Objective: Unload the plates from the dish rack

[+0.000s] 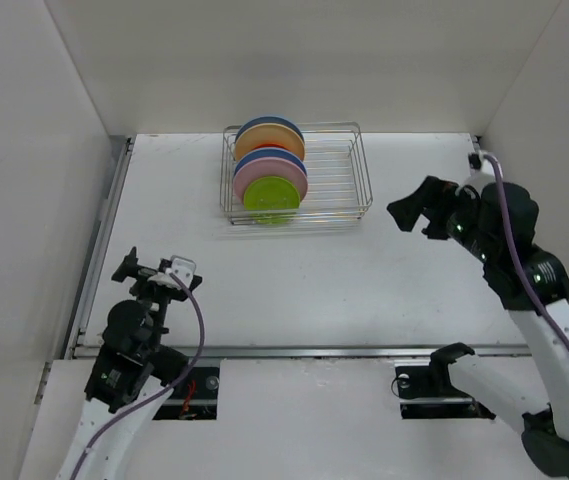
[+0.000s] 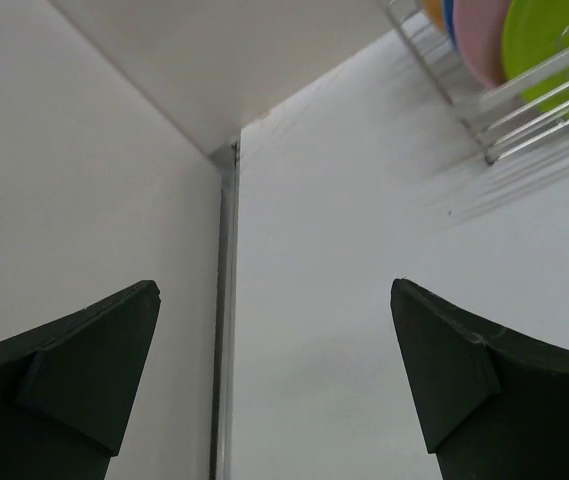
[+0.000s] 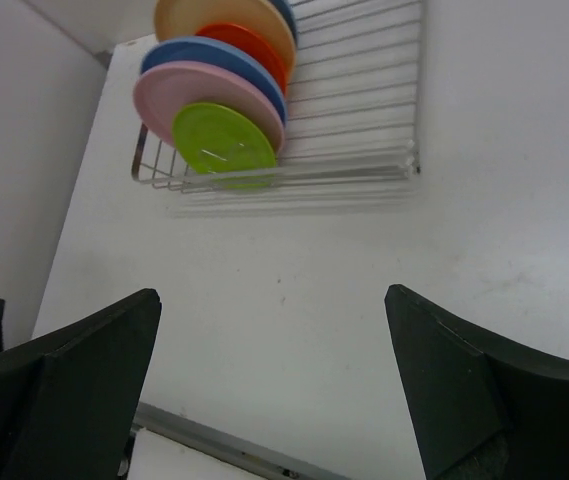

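Note:
The silver wire dish rack (image 1: 339, 185) stands at the back middle of the table. Several plates stand on edge in its left half: a small lime green plate (image 1: 270, 197) in front, then pink (image 1: 260, 178), blue (image 1: 269, 160), orange-red (image 1: 280, 150), and a tan and a blue plate behind. The right wrist view shows the green plate (image 3: 224, 140), the pink (image 3: 174, 95) and the rack (image 3: 364, 90). My right gripper (image 1: 414, 212) is open and empty, to the right of the rack. My left gripper (image 1: 154, 268) is open and empty, near the front left.
White walls enclose the table on the left, back and right. A metal rail (image 1: 294, 351) runs along the near edge and another strip (image 2: 226, 300) along the left wall. The rack's right half holds no plates.

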Robot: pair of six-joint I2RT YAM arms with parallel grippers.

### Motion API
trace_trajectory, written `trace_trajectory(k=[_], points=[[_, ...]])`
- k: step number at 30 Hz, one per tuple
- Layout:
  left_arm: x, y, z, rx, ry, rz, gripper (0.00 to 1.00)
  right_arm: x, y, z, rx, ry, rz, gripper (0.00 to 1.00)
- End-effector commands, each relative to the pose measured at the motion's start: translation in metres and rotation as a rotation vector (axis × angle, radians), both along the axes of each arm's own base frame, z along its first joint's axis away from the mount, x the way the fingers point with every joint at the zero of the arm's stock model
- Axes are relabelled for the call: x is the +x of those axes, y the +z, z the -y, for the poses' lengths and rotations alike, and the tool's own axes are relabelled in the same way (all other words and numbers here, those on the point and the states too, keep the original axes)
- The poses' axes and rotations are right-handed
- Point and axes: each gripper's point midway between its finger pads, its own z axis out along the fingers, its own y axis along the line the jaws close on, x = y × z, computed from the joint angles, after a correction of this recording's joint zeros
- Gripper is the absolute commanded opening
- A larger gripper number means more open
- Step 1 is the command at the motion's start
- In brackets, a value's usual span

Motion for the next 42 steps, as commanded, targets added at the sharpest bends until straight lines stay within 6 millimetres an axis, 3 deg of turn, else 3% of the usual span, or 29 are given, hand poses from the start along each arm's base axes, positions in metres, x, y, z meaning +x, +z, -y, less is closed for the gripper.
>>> trace_trajectory(k=[1, 2, 3, 4, 5, 7, 8, 9, 10, 11, 12, 13, 14, 16, 17, 19, 20, 21, 22, 24, 28, 30, 32, 33, 34, 42], points=[[-0.007, 0.036, 0.034, -0.036, -0.197, -0.087, 1.0, 0.026, 0.042, -0.04, -0.067, 0.222, 0.154, 1.0], [-0.006, 0.033, 0.035, -0.026, -0.194, -0.151, 1.0, 0.034, 0.059, -0.045, -0.075, 0.227, 0.192, 1.0], [-0.004, 0.034, 0.036, -0.02, -0.191, -0.197, 1.0, 0.058, 0.052, -0.055, -0.111, 0.234, 0.179, 1.0], [-0.004, 0.05, 0.042, -0.022, -0.22, -0.205, 1.0, 0.069, 0.053, -0.061, -0.132, 0.234, 0.184, 1.0], [-0.004, 0.037, 0.046, 0.001, -0.236, -0.291, 1.0, 0.086, 0.051, -0.079, -0.167, 0.251, 0.174, 1.0], [-0.009, 0.037, 0.057, 0.026, -0.314, -0.349, 1.0, 0.106, 0.048, -0.099, -0.247, 0.293, 0.196, 0.98], [-0.008, 0.05, 0.061, 0.027, -0.333, -0.37, 1.0, 0.11, 0.046, -0.118, -0.274, 0.333, 0.203, 0.95], [-0.013, 0.045, 0.063, 0.026, -0.346, -0.435, 1.0, 0.117, 0.057, -0.129, -0.288, 0.352, 0.232, 0.91], [-0.013, 0.047, 0.067, 0.018, -0.356, -0.469, 1.0, 0.138, 0.032, -0.146, -0.33, 0.382, 0.187, 0.83], [-0.015, 0.063, 0.074, -0.006, -0.393, -0.471, 1.0, 0.147, 0.024, -0.154, -0.334, 0.396, 0.167, 0.8], [-0.013, 0.052, 0.079, -0.001, -0.4, -0.56, 1.0, 0.15, 0.037, -0.171, -0.307, 0.441, 0.198, 0.77], [-0.012, 0.053, 0.084, -0.025, -0.408, -0.58, 1.0, 0.165, 0.012, -0.185, -0.324, 0.476, 0.154, 0.72], [-0.011, 0.054, 0.087, -0.041, -0.414, -0.591, 1.0, 0.171, 0.005, -0.191, -0.331, 0.496, 0.148, 0.65], [-0.004, 0.049, 0.091, -0.062, -0.405, -0.603, 1.0, 0.185, -0.005, -0.2, -0.342, 0.5, 0.156, 0.64], [-0.003, 0.045, 0.092, -0.079, -0.399, -0.609, 1.0, 0.196, -0.021, -0.206, -0.362, 0.509, 0.148, 0.64], [0.001, 0.031, 0.092, -0.071, -0.385, -0.634, 1.0, 0.205, -0.028, -0.212, -0.371, 0.513, 0.153, 0.64], [0.003, 0.029, 0.092, -0.076, -0.373, -0.636, 1.0, 0.209, -0.041, -0.22, -0.385, 0.529, 0.147, 0.64], [0.005, 0.027, 0.092, -0.061, -0.378, -0.631, 0.93, 0.212, -0.044, -0.222, -0.386, 0.53, 0.144, 0.64], [0.006, 0.021, 0.092, -0.048, -0.379, -0.648, 0.93, 0.215, -0.052, -0.222, -0.406, 0.54, 0.138, 0.64], [0.009, 0.017, 0.093, -0.026, -0.369, -0.654, 1.0, 0.22, -0.061, -0.231, -0.434, 0.562, 0.146, 0.64], [0.017, 0.008, 0.089, 0.006, -0.333, -0.659, 1.0, 0.231, -0.093, -0.236, -0.48, 0.551, 0.107, 0.64], [0.02, 0.006, 0.088, 0.01, -0.318, -0.65, 1.0, 0.237, -0.093, -0.235, -0.489, 0.526, 0.115, 0.64], [0.024, 0.004, 0.084, 0.019, -0.29, -0.641, 1.0, 0.246, -0.106, -0.237, -0.503, 0.51, 0.102, 0.64], [0.025, 0.001, 0.082, 0.023, -0.281, -0.643, 1.0, 0.25, -0.101, -0.239, -0.506, 0.509, 0.119, 0.64], [0.025, 0.001, 0.082, 0.032, -0.284, -0.641, 1.0, 0.253, -0.111, -0.241, -0.511, 0.513, 0.107, 0.64], [0.026, -0.008, 0.078, 0.054, -0.263, -0.653, 1.0, 0.263, -0.133, -0.249, -0.517, 0.527, 0.079, 0.68]])
